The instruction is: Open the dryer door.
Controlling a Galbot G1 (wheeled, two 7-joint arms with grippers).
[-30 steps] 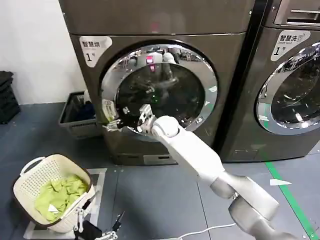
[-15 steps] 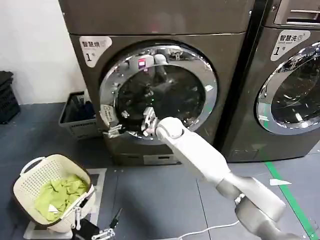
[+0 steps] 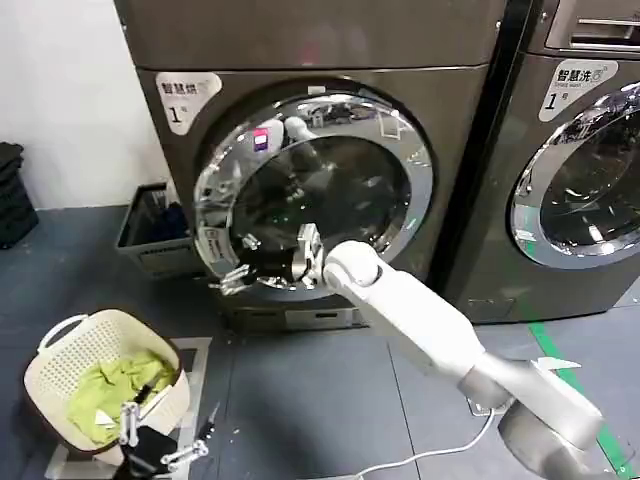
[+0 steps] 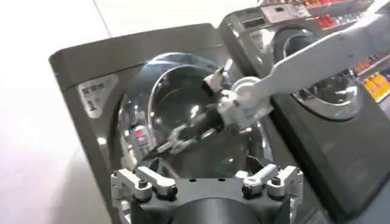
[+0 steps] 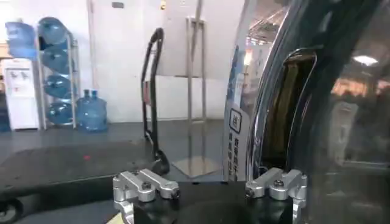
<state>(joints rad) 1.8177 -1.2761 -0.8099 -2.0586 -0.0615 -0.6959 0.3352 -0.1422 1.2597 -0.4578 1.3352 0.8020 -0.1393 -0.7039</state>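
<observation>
The dryer [image 3: 320, 60] stands ahead, and its round chrome-rimmed glass door [image 3: 330, 190] is ajar, with the left edge swung out from the front. My right arm reaches in from the lower right. My right gripper [image 3: 228, 277] is open at the door's lower left rim. In the left wrist view the door [image 4: 183, 91] and that right gripper [image 4: 167, 143] show from the side. The right wrist view has the door's chrome edge [image 5: 244, 109] right beside my right gripper [image 5: 210, 185]. My left gripper [image 3: 155, 440] hangs open low near the floor, holding nothing.
A cream laundry basket [image 3: 60, 335] with green cloth sits on the floor at the left, close to my left gripper. A grey bin [image 3: 150, 235] stands beside the dryer. A second machine [image 3: 580, 170] is at the right. A white cable [image 3: 430, 455] and green tape [image 3: 570, 390] cross the floor.
The door's left edge has swung farther out from the dryer front. My right gripper moved with it, lower and toward me. My left gripper shifted slightly left.
</observation>
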